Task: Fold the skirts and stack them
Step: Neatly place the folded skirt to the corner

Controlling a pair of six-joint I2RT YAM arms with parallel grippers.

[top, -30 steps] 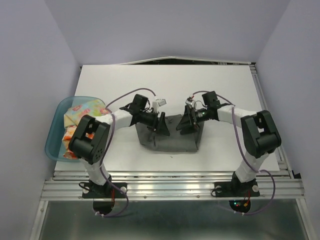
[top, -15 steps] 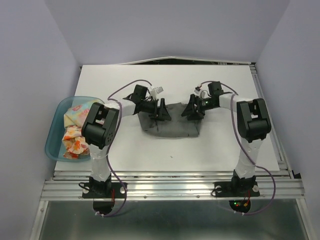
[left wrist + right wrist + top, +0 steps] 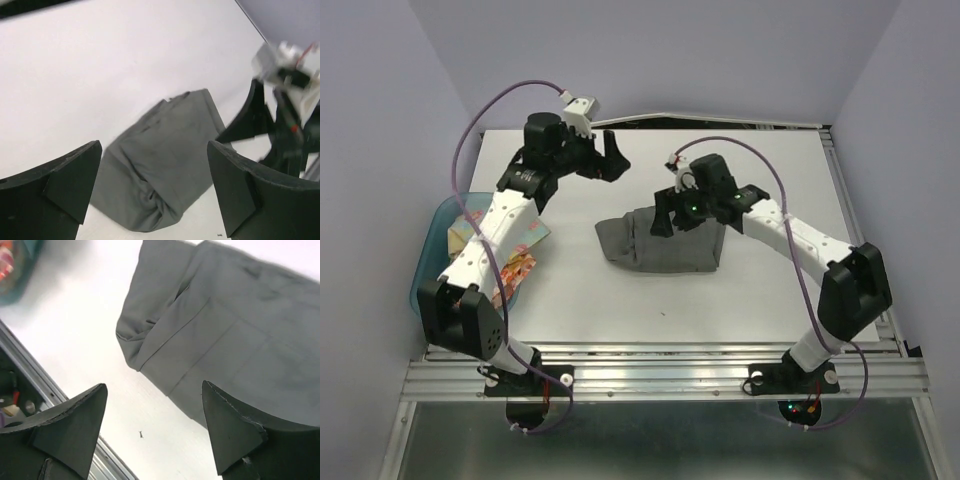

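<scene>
The dark grey skirt (image 3: 660,245) lies folded at the middle of the table. It also shows in the left wrist view (image 3: 160,160) and the right wrist view (image 3: 225,335). My left gripper (image 3: 605,165) is open and empty, raised above the table behind and left of the skirt (image 3: 155,190). My right gripper (image 3: 682,218) is open and empty, well above the skirt's far edge (image 3: 155,435). The pastel floral skirt (image 3: 472,228) and the white skirt with orange-red flowers (image 3: 515,272) lie bunched in the basin, partly hidden by my left arm.
The translucent blue basin (image 3: 425,275) stands at the table's left edge; its corner shows in the right wrist view (image 3: 20,270). A metal rail (image 3: 660,350) runs along the near edge. Purple walls close in the table on the left, right and back.
Both grippers were low at the grey skirt's far edge. Now the left arm has risen and swung back-left, the right has lifted slightly, and the skirt lies folded, free of both.
</scene>
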